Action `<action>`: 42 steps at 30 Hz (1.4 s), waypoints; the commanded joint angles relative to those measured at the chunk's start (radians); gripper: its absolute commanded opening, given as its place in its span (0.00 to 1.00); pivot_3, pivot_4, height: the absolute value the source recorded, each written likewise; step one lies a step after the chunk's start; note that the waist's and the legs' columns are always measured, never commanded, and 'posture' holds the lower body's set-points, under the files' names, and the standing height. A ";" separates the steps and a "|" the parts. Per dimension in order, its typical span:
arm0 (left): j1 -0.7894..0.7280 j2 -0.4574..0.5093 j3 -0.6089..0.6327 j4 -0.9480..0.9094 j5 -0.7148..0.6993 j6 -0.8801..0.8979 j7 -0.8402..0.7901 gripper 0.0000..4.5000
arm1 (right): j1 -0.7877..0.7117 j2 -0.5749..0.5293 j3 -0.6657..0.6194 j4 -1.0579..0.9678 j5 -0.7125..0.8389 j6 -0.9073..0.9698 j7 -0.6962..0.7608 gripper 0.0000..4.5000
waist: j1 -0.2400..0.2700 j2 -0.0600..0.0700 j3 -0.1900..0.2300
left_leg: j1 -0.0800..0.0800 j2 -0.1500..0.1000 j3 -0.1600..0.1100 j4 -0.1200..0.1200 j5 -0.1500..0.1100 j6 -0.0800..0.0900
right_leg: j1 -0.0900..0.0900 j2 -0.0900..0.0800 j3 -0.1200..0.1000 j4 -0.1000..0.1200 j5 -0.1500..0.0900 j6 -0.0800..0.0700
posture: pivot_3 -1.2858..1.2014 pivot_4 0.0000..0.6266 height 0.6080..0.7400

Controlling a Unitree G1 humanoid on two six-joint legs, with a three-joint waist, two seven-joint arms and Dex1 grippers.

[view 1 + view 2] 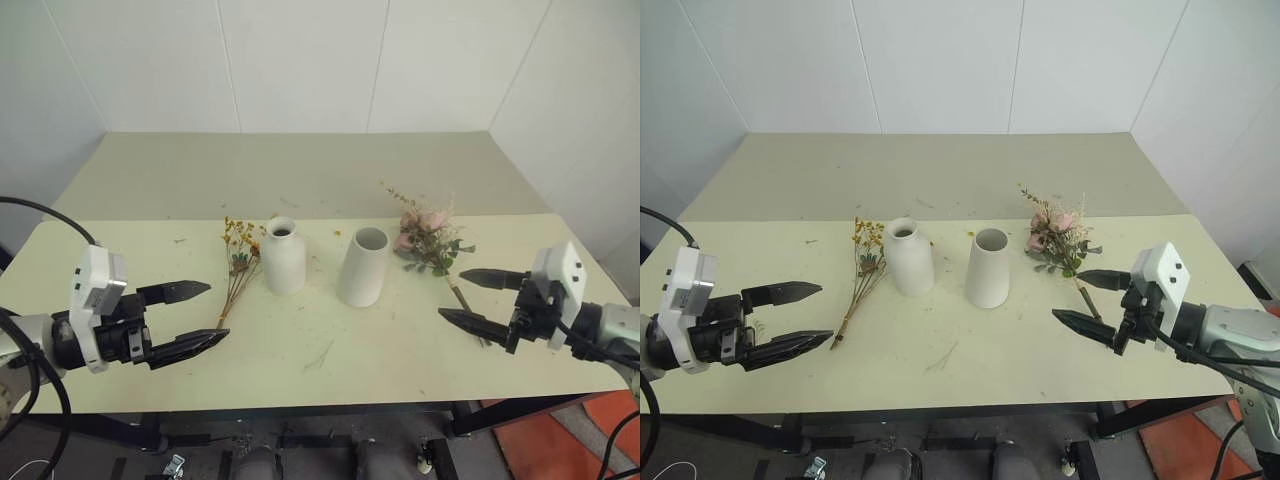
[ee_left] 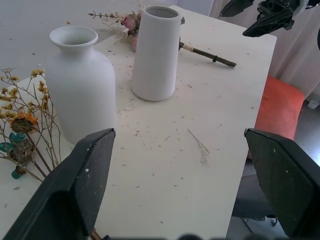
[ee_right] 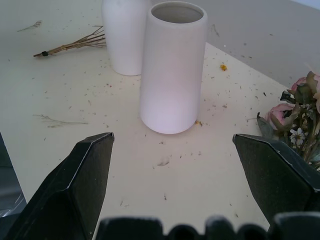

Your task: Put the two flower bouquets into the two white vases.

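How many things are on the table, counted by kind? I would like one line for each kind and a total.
White vases: 2, the bottle-shaped vase and the cylinder vase, both upright.
Flower bouquets: 2, the yellow-orange spray and the pink rose bunch, both lying flat.
Total: 4

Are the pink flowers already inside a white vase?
No, the pink rose bouquet lies flat on the table, beside the wide-mouthed vase on its right.

Two vases [image 1: 283, 255] [image 1: 363, 266] mid-table [image 1: 300, 190], one bouquet [image 1: 238, 262] left, one bouquet [image 1: 428, 237] right.
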 commanded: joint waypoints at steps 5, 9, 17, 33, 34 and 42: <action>-0.007 0.003 0.019 -0.012 -0.013 -0.004 0.001 1.00 | -0.020 -0.012 -0.023 -0.016 0.007 0.001 0.000 1.00 | 0.000 0.000 0.000 | 0.000 0.000 0.000 0.000 0.000 0.000 | 0.000 0.000 0.000 0.000 0.000 0.000 | 0.52 0.24 1.00; -0.011 0.003 0.019 -0.006 -0.018 0.009 0.018 1.00 | -0.029 -0.012 -0.020 -0.016 0.008 0.003 -0.002 1.00 | 0.000 0.000 0.000 | 0.000 0.000 0.000 0.000 0.000 0.000 | 0.000 0.000 0.000 0.000 0.000 0.000 | 0.52 0.24 1.00; -0.054 0.113 -0.038 -0.005 0.005 0.262 0.246 1.00 | -0.048 -0.012 -0.020 -0.013 0.011 0.010 -0.003 1.00 | 0.002 0.000 0.000 | 0.000 0.000 0.000 0.000 0.000 0.000 | 0.000 0.000 0.000 0.000 0.000 0.000 | 0.52 0.24 1.00; -0.690 -0.076 -0.460 0.231 0.083 0.889 0.722 1.00 | -0.122 0.002 0.013 -0.001 0.003 -0.005 0.003 1.00 | 0.021 -0.001 0.001 | -0.001 -0.001 -0.001 0.000 0.000 0.000 | 0.000 0.000 0.000 0.001 0.000 0.001 | 0.52 0.24 1.00; -0.709 -0.093 -0.479 0.252 0.093 0.889 0.733 1.00 | -0.121 0.003 0.011 -0.006 0.005 -0.004 0.001 1.00 | 0.021 -0.001 0.001 | -0.001 -0.002 -0.001 0.000 0.000 0.000 | 0.000 0.000 0.000 0.001 0.000 0.001 | 0.52 0.24 1.00; -0.809 -0.163 -0.651 0.380 0.223 0.889 0.766 1.00 | -0.091 0.008 -0.012 -0.049 0.018 0.004 -0.012 1.00 | 0.021 -0.002 0.001 | -0.001 -0.002 -0.002 0.000 0.000 0.000 | 0.000 0.000 0.000 0.001 0.000 0.001 | 0.52 0.24 1.00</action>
